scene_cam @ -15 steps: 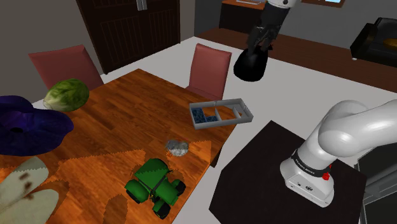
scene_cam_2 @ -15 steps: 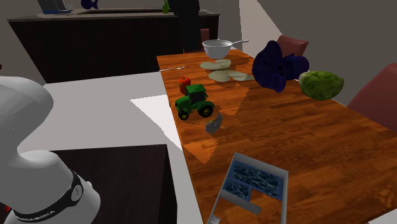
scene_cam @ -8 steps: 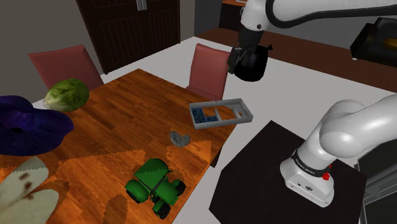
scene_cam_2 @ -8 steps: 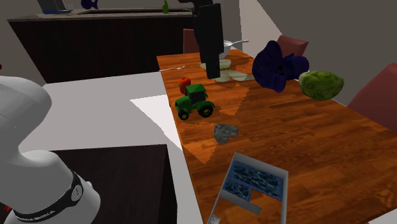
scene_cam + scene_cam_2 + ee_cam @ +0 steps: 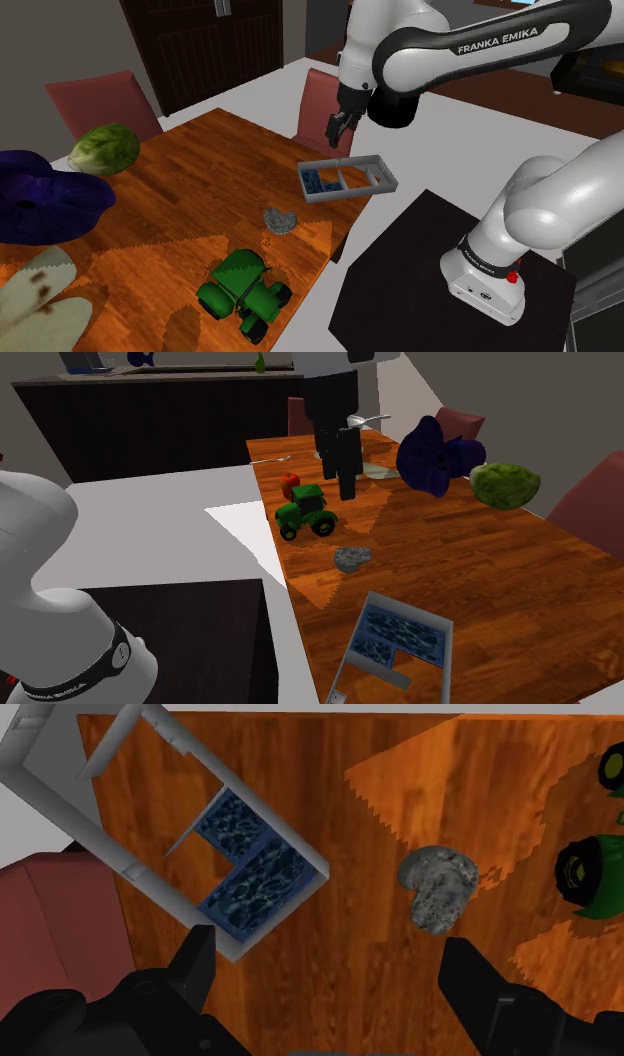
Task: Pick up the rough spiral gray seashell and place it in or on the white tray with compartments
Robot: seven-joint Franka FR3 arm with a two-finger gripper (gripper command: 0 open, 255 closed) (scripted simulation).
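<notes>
A rough grey spiral seashell (image 5: 281,219) (image 5: 351,558) lies on the wooden table between the green toy tractor and the tray. The tray (image 5: 386,173) (image 5: 346,660) is pale grey with compartments, one with a blue patterned floor, and sits near the table's edge. My gripper (image 5: 335,135) (image 5: 337,474) hangs open well above the table, with nothing between its fingers. In the wrist view the gripper (image 5: 328,944) looks down on both the shell (image 5: 437,888) and the tray (image 5: 45,749); the shell lies closer to one fingertip.
A green toy tractor (image 5: 243,290) (image 5: 305,512) stands close beside the shell. A cabbage (image 5: 104,148), a purple object (image 5: 45,195) and pale mitts (image 5: 35,295) lie farther along the table. A red chair (image 5: 325,105) stands behind the tray. The table edge runs near tray and shell.
The arm has swung down from the back of the room to above the table near the tray. The shell shifted slightly toward the tray and settled.
</notes>
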